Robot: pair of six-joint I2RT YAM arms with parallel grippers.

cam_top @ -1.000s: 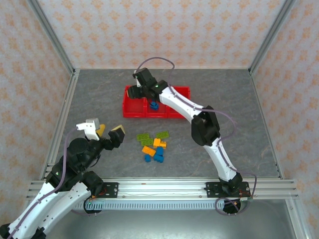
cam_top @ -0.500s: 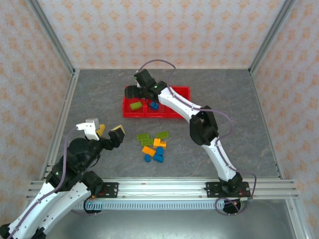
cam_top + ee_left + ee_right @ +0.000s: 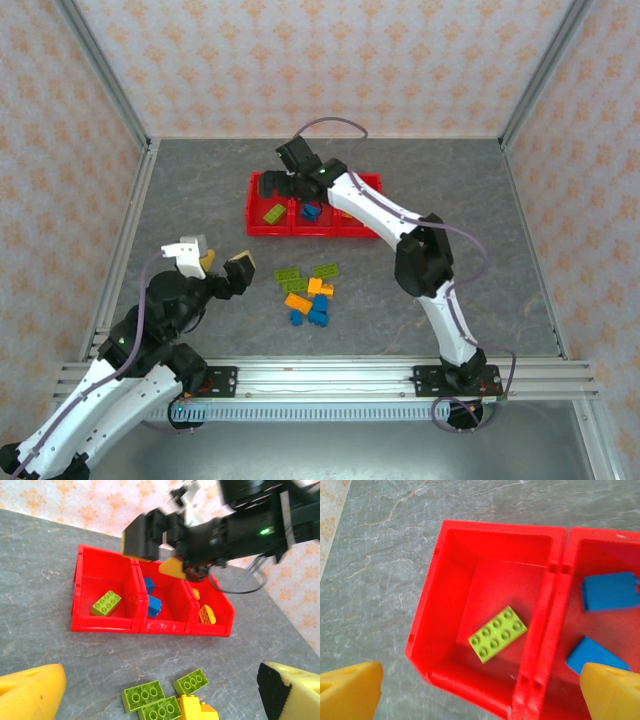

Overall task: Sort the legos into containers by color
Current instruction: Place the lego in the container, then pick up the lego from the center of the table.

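The red tray (image 3: 258,230) of three bins lies at the back of the table. One lime brick (image 3: 497,634) rests flat in its left bin (image 3: 455,580). Two blue bricks (image 3: 610,591) lie in the middle bin, and two orange ones (image 3: 206,614) in the right bin. My right gripper (image 3: 286,182) hovers open and empty over the back of the left and middle bins, its yellow fingertips (image 3: 347,690) wide apart. A loose pile of lime (image 3: 290,273), orange (image 3: 297,301) and blue (image 3: 318,314) bricks sits mid-table. My left gripper (image 3: 218,263) hangs open and empty just left of the pile.
The right arm (image 3: 420,260) arches over the table right of the pile. Metal frame posts and patterned walls enclose the grey mat (image 3: 480,230), with bare mat to the left and right of the tray.
The lime brick came out of the right gripper and now lies in the left bin. The right gripper has drawn back and to the right. The left gripper has shifted slightly.
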